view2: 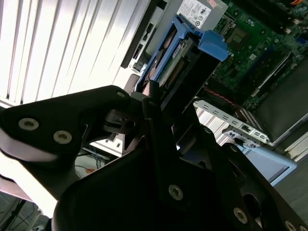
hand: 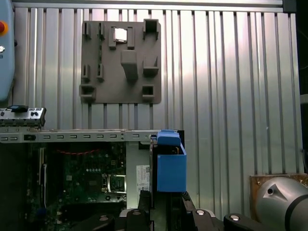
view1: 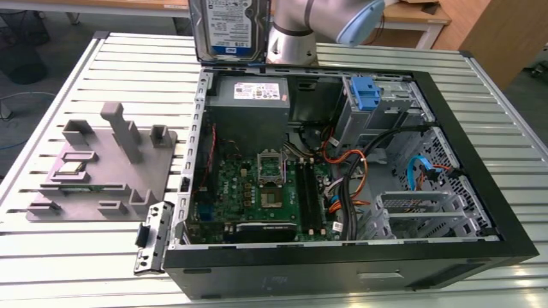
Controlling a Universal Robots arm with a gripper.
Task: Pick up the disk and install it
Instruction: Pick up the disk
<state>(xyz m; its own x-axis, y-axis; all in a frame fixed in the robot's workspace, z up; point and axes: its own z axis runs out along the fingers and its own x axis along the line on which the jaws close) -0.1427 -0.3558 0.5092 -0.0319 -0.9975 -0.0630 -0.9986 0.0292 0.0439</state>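
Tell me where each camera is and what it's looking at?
Exterior view: off the arm, above the table, looking down into the open computer; the arm shows, the disk upright beside it.
First wrist view: on the arm, looking down past the gripper at the computer and a grey tray; an arm joint shows.
Second wrist view: on the arm, looking along the gripper, shut on the disk, toward the computer.
Shared: both wrist views show the disk's blue rail.
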